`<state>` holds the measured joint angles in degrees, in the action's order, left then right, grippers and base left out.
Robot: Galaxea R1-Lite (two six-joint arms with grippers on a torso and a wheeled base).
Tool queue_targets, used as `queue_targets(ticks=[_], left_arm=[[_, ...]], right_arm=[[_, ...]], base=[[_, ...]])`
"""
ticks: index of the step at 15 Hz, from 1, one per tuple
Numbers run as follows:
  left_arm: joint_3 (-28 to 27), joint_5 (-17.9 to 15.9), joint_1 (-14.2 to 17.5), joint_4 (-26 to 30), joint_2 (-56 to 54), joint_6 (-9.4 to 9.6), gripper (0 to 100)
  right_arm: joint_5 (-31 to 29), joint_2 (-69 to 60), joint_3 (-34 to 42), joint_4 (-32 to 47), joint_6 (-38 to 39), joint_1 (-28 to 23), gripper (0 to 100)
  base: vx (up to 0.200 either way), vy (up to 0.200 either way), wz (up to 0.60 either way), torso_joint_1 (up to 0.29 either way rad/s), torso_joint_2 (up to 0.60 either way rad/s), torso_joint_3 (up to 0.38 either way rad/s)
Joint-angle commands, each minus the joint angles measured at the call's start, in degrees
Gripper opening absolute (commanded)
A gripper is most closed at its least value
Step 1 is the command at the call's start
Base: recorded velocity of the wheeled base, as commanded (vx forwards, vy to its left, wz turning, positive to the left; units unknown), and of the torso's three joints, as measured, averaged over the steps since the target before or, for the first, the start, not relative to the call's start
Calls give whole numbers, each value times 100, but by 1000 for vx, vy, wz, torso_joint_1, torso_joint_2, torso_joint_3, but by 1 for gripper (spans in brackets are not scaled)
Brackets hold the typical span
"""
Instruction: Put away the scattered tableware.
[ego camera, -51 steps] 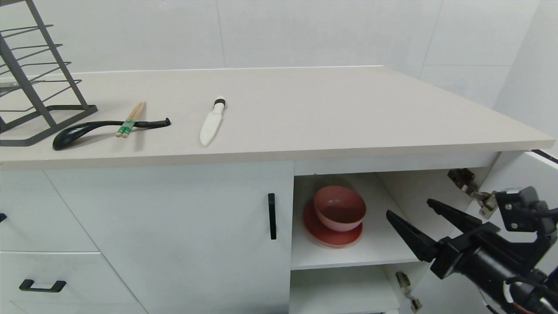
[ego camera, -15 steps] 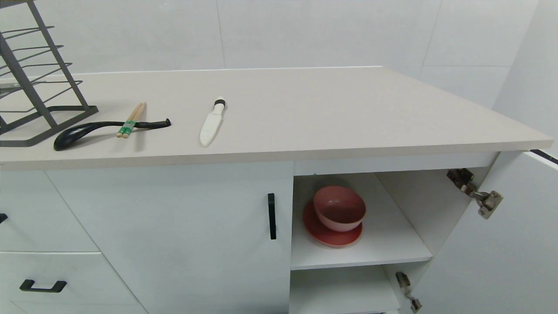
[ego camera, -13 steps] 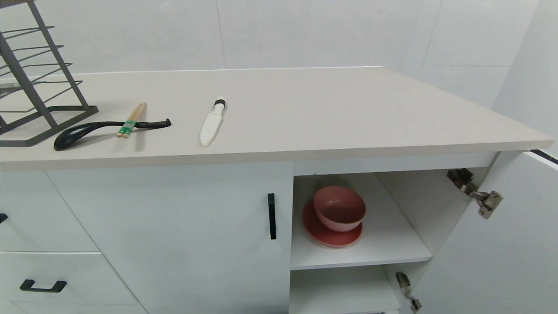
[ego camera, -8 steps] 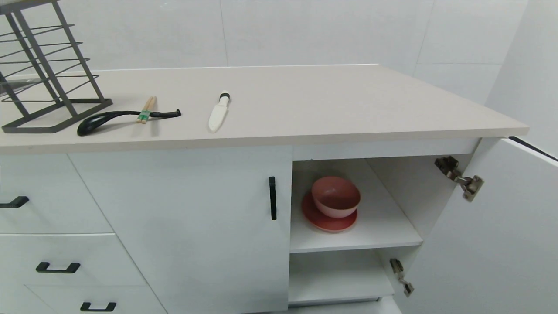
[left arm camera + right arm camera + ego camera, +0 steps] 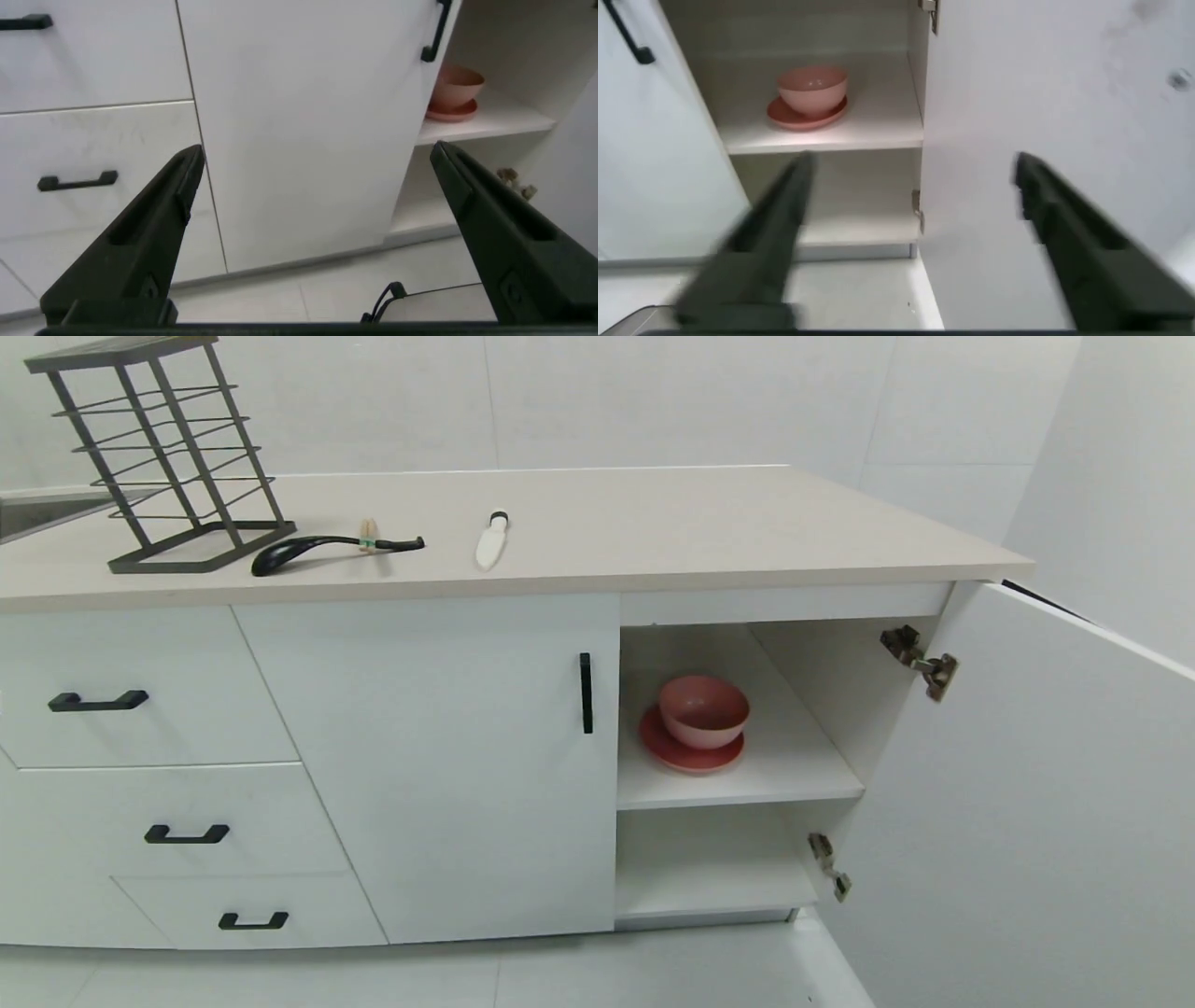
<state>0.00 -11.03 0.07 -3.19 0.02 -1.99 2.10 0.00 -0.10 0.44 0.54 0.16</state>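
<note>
Under the bowl (image 5: 703,709), plate (image 5: 686,761) partly hidden

left tool (image 5: 317,151): black, long tapered fingers | cable (image 5: 381,301): thin black loop | right tool (image 5: 915,161): black, tapered fingers

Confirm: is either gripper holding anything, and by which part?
Nothing held. Left gripper and right gripper are both open with empty gaps; spoon, chopsticks and knife lie on the counter.
</note>
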Motion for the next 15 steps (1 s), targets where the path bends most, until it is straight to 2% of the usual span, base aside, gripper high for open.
queue_targets(ticks=[1,6,15], left_arm=[[0,5,1,-6,-2,-3,100],[0,5,1,3,-2,23,100],[0,31,1,-6,6,-3,100]], right_arm=[[1,9,1,0,-1,2,0],[1,9,1,0,-1,2,0],[1,9,1,-9,-10,2,0]], base=[[-200,0,0,-2,2,7],[-200,0,0,2,1,1],[0,-200,0,1,2,4]])
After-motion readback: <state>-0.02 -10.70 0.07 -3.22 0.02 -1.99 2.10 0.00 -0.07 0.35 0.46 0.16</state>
